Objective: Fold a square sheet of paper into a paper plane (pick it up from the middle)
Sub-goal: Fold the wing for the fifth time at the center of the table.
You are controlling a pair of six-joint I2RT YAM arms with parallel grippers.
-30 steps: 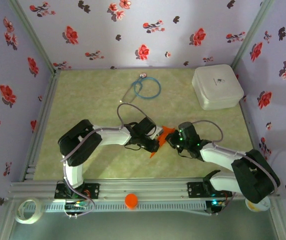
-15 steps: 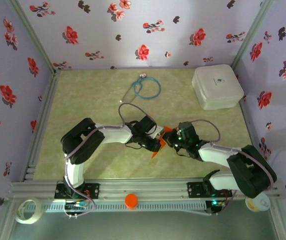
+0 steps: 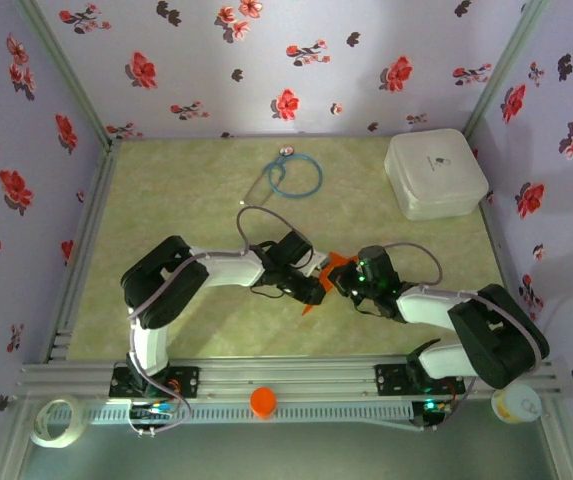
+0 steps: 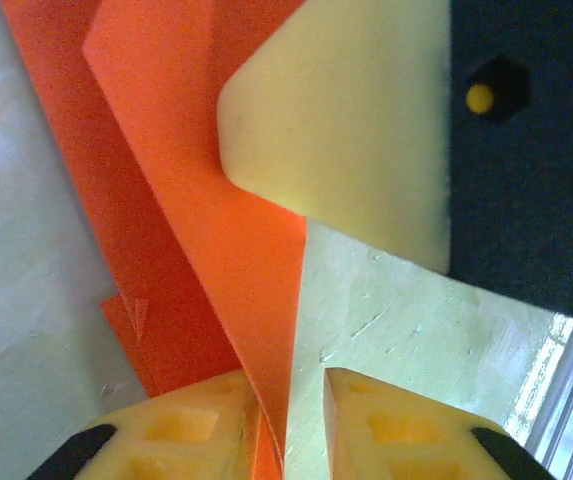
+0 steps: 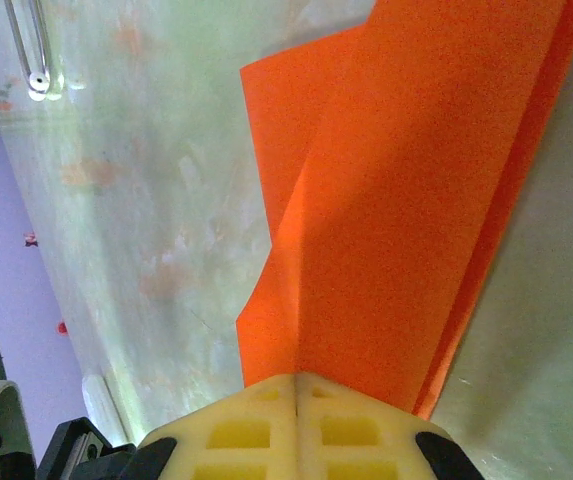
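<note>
Right pincer [image 5: 296,382] clamps the paper [image 5: 406,200] just ahead; left pincer [image 4: 288,388] stands parted, paper edge between. Right should grip firmly while left re-grips.

Both arms bend low and reach toward the middle, where their grippers nearly meet. The left gripper [image 4: 304,392] has its two yellow fingers a little apart. The right gripper [image 5: 296,386] has its fingers pressed tight together, pinching the orange paper [image 5: 396,200].

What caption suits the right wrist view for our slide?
Right gripper shut on folded orange paper over the pale green table.
</note>
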